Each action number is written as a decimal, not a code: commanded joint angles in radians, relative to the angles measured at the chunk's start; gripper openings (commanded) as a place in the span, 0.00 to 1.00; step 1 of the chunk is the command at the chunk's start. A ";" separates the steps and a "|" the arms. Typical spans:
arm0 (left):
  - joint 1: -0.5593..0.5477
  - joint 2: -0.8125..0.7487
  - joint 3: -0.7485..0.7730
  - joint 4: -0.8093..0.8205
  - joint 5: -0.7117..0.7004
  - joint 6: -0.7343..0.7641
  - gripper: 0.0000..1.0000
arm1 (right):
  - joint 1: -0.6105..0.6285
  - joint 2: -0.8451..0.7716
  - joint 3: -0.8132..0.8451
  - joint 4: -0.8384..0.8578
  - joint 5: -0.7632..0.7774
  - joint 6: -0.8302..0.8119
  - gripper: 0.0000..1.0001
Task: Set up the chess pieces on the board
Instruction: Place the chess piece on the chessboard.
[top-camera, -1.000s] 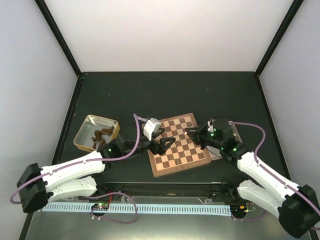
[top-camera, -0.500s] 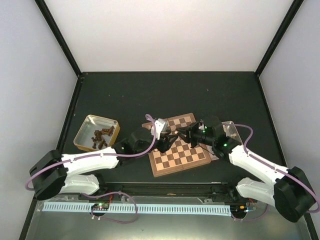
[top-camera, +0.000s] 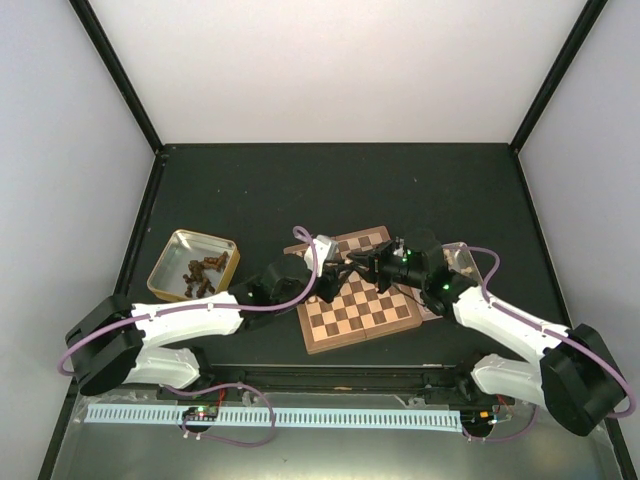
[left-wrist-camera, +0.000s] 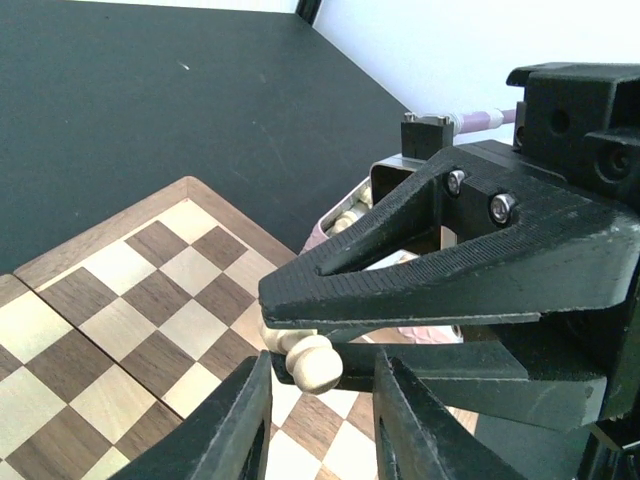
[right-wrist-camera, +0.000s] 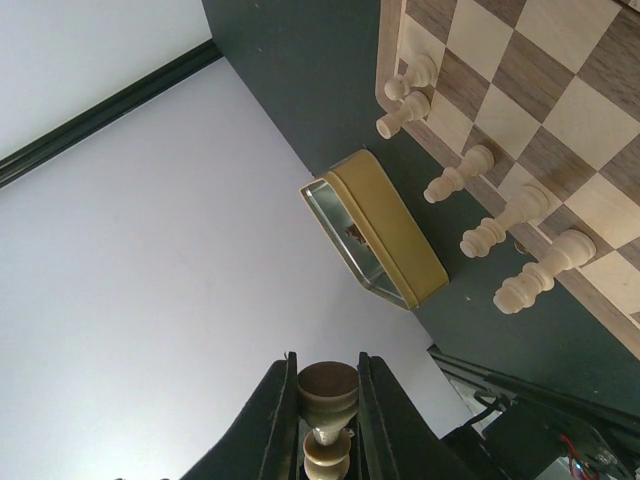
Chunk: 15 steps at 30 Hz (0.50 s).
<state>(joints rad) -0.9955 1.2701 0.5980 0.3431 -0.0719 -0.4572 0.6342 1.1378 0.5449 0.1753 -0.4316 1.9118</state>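
Note:
The board (top-camera: 372, 300) lies between my two arms, and both grippers meet above its left half. My right gripper (top-camera: 364, 266) is shut on a pale pawn (right-wrist-camera: 327, 392) and holds it sideways in the air. In the left wrist view, that pawn's round head (left-wrist-camera: 315, 362) sticks out between the two fingers (left-wrist-camera: 238, 425) of my left gripper (left-wrist-camera: 322, 372). The left jaws stand narrowly open around the head, with a gap on the right side. Several pale chess pieces (right-wrist-camera: 510, 222) stand along one edge of the board (right-wrist-camera: 560, 60).
A gold tin (top-camera: 193, 265) with dark brown pieces sits left of the board. A pink tin (left-wrist-camera: 352, 210) holding pale pieces lies off the board's right edge, mostly hidden under my right arm (top-camera: 500, 320). Pale walls edge the dark table.
The right gripper carried the pale pawn leftward over the board. The left gripper came forward to meet it, and its jaws narrowed around the pawn's head.

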 joint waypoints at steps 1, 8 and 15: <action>-0.005 -0.012 0.035 0.048 -0.044 0.006 0.28 | 0.009 0.002 0.024 0.031 -0.041 0.007 0.05; -0.005 -0.003 0.042 0.035 -0.045 0.027 0.14 | 0.010 0.008 0.026 0.053 -0.055 0.007 0.05; -0.005 0.000 0.073 -0.014 -0.045 0.051 0.03 | 0.010 0.006 0.013 0.057 -0.057 -0.008 0.08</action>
<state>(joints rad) -0.9962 1.2697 0.6037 0.3389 -0.1055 -0.4335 0.6334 1.1461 0.5449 0.1959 -0.4366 1.9121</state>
